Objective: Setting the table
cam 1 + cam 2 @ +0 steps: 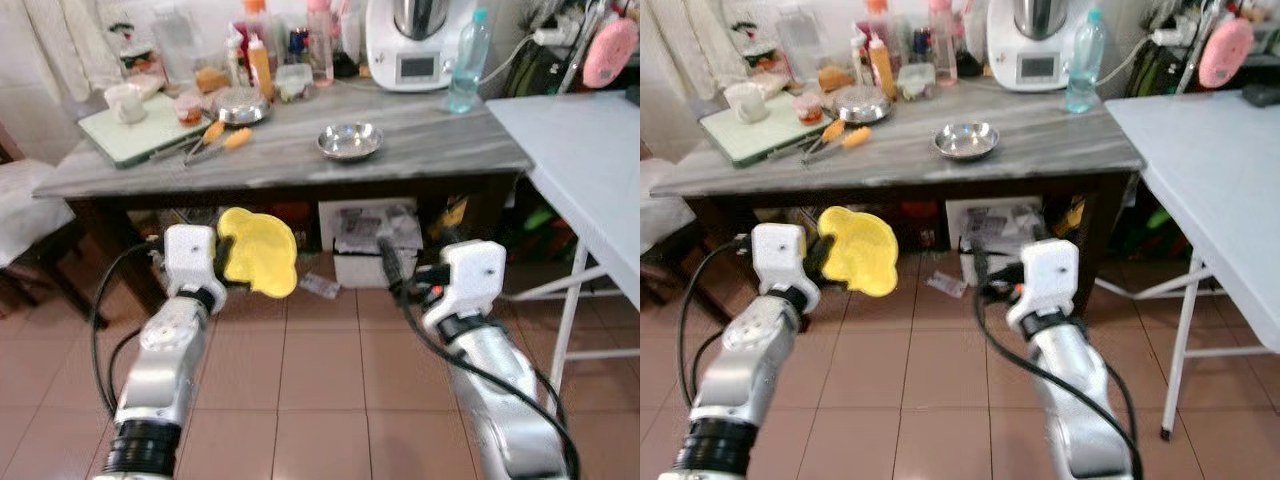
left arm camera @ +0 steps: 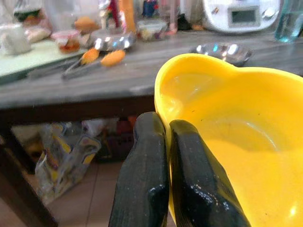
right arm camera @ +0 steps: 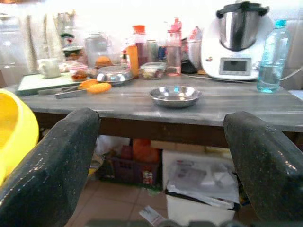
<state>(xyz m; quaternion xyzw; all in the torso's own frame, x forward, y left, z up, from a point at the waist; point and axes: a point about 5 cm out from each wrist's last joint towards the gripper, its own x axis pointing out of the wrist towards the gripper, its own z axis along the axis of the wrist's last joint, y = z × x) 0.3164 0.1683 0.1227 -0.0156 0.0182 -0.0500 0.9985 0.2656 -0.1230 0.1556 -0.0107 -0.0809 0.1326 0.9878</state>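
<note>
Your left gripper (image 2: 165, 156) pinches only the rim of the yellow plastic bowl (image 1: 258, 250), low at 10 o'clock. It could slip and drop onto the tiled floor (image 1: 320, 370). Your right gripper (image 3: 161, 161) is spread wide, holding nothing.
</note>
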